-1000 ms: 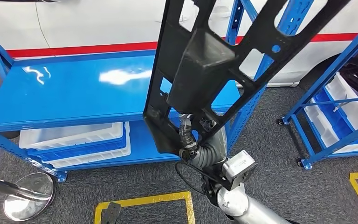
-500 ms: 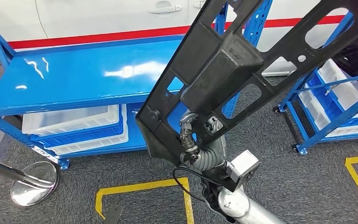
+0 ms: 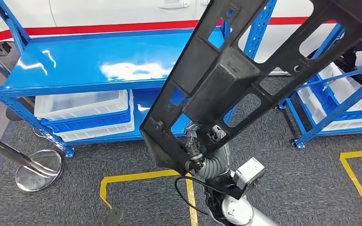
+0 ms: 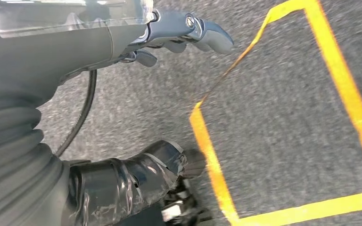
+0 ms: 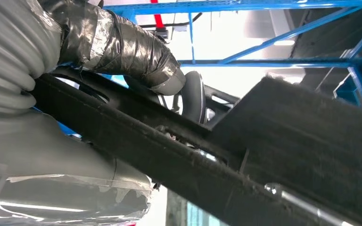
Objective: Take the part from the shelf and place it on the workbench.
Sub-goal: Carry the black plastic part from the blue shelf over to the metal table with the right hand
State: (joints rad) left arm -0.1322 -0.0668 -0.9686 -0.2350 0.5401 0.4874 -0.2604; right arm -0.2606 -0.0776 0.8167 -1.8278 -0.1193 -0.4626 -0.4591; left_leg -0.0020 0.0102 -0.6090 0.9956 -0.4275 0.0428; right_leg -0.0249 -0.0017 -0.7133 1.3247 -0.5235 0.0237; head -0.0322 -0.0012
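Part (image 3: 226, 80): big black plastic frame w/ cutouts and a boxy raised block mid-span, held up in the air in front of the head cam, tilted, long axis running from lower centre up toward the top right corner of the head view. Not on any surface. R hand (image 3: 194, 147) grips it at the lower end, fingers wrapped on the frame's lower bar; taped thumb (image 5: 136, 52) clamps over the bar in the R wrist view, part (image 5: 245, 155) running diagonally across that pic. R arm comes up from below, grey ribbed wrist cover and wrist cam just under the hand.

L hand (image 4: 169, 40) hangs low over grey carpet, fingers (image 4: 212, 37) loosely curled, thumb apart from them, nothing in it. Yellow floor tape (image 4: 207, 146) marks a box outline below it.

Surroundings, head view: blue shelf rack (image 3: 99, 66) behind the part, top deck bare and glossy w/ light glare. Lower deck carries stacked white/blue bins (image 3: 85, 115) toward its left end. Second blue rack (image 3: 339, 108) at right w/ white bins, on castors. White vehicle body w/ red stanchion belt in front of it, behind the racks. Chrome stanchion base (image 3: 38, 165) on carpet near the first rack's front left corner. Yellow tape (image 3: 141, 179) on floor in front of the rack, just under the part's lower end.
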